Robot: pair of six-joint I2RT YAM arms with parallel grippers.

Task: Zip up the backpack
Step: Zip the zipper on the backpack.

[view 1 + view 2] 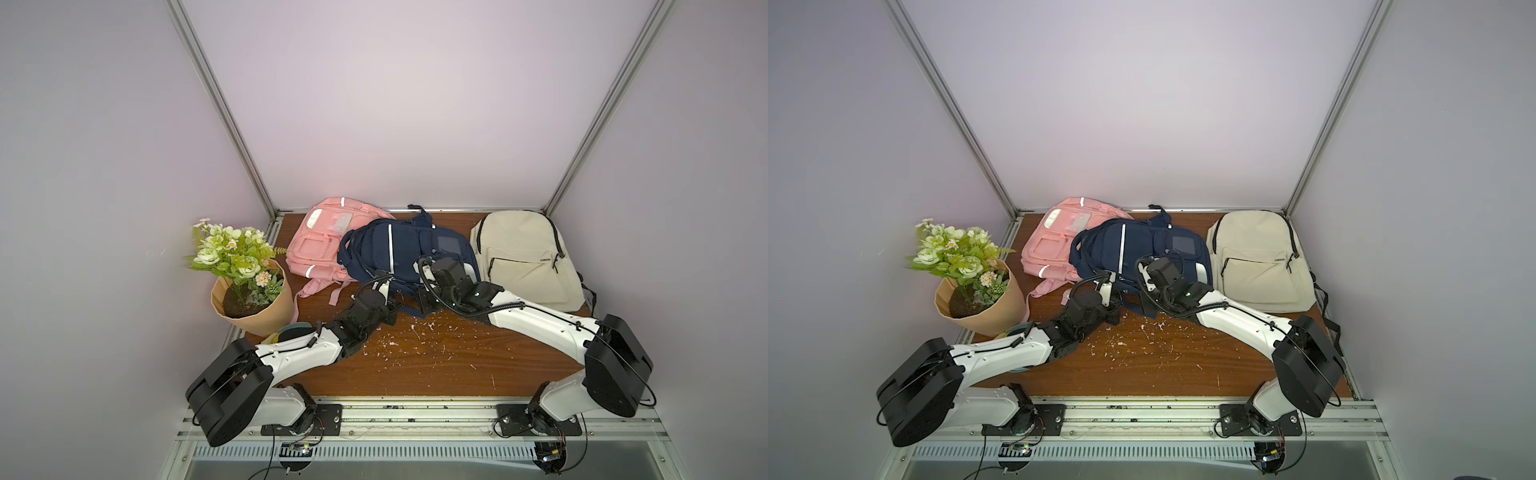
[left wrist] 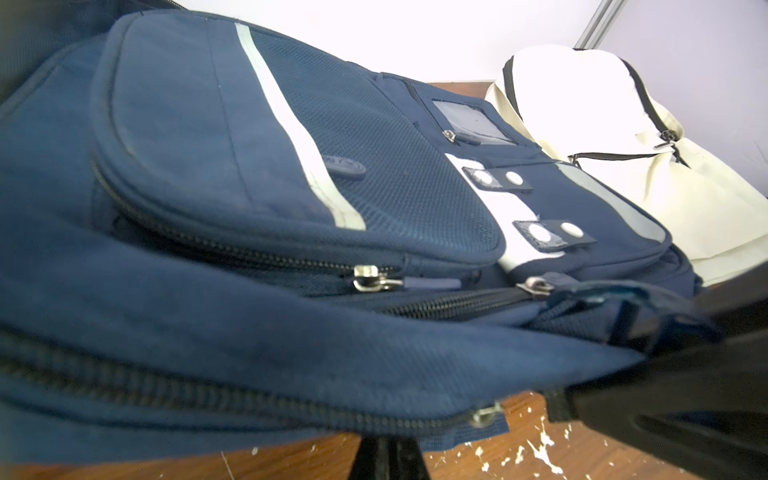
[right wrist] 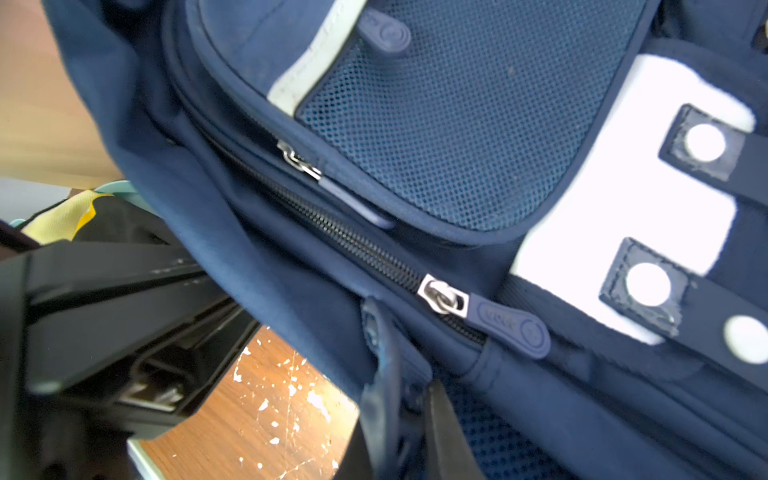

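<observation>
1. Centrally, navy pack (image 1: 395, 249) lies on bench (image 1: 436, 365) between pink pack (image 1: 320, 245) and cream pack (image 1: 523, 257) — right jaws clamp its loop (image 3: 376, 328).
2. Left jaws together beside slider (image 2: 484, 415), catch unclear — tugging may slip or bunch fabric.

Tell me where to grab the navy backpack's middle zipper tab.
Pinch the tab by its rounded free end, across its flat faces. It lies flat on the backpack, trailing from the slider, so probably come from that end, one jaw slipping under.
</observation>
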